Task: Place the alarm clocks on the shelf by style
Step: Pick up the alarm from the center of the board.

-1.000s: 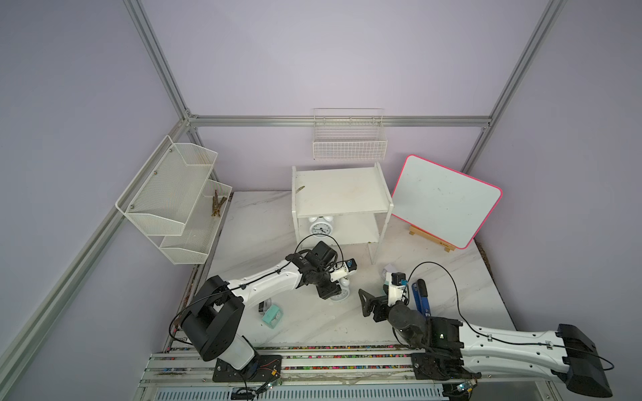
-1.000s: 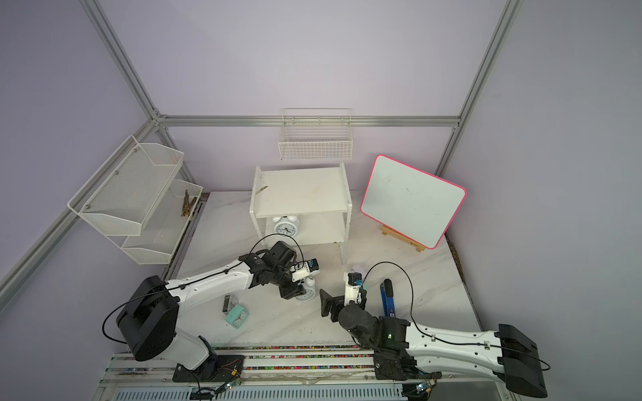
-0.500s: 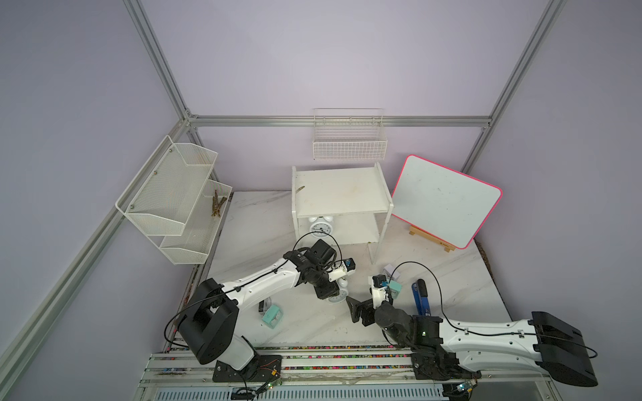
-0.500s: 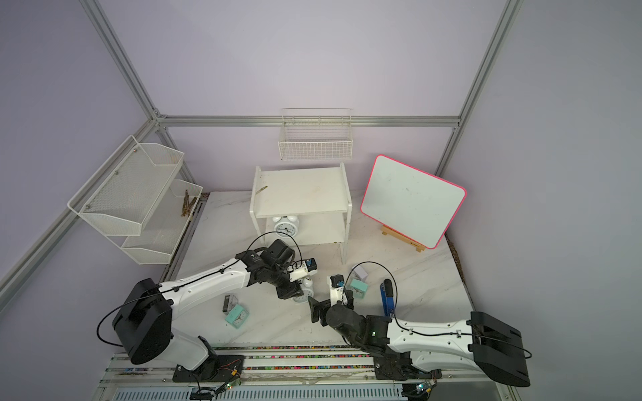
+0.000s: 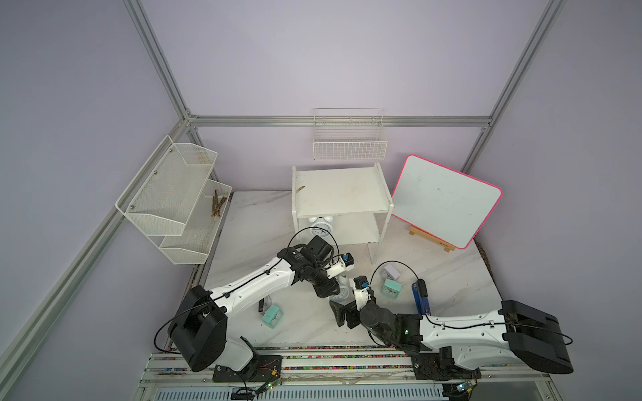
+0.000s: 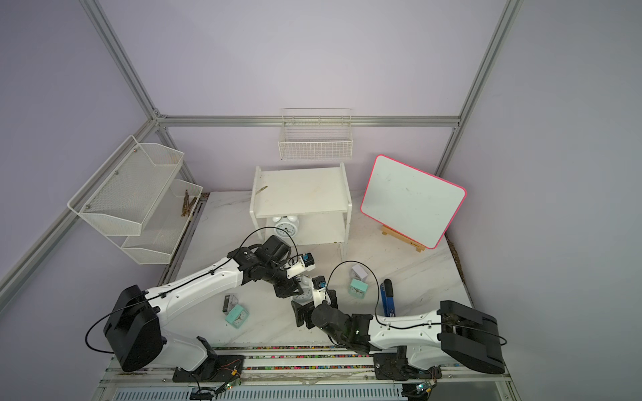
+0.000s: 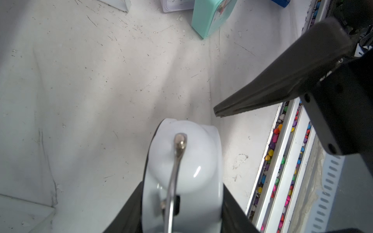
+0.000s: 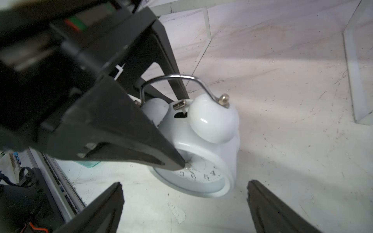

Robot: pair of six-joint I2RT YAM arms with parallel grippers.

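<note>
Newly clamped in left jaws: round white twin-bell alarm clock [image 8: 214, 129]. Right jaws alongside, wide open, empty. Seemingly ready for handover.

Lilac walls [image 5: 347, 52], aluminium frame [image 5: 340, 120], marbled white tabletop [image 5: 257, 222], hanging wire basket [image 5: 349, 151], pink-rimmed whiteboard [image 5: 444, 201].

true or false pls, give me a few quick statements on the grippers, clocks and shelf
1. The left gripper is shut on a white twin-bell clock. True.
2. The right gripper holds a mint clock. False: it is open and empty.
3. A second twin-bell clock stands on the shelf's lower tier. True.
4. Both mint clocks are on the shelf. False: one mint clock and the other mint clock sit on the table.
</note>
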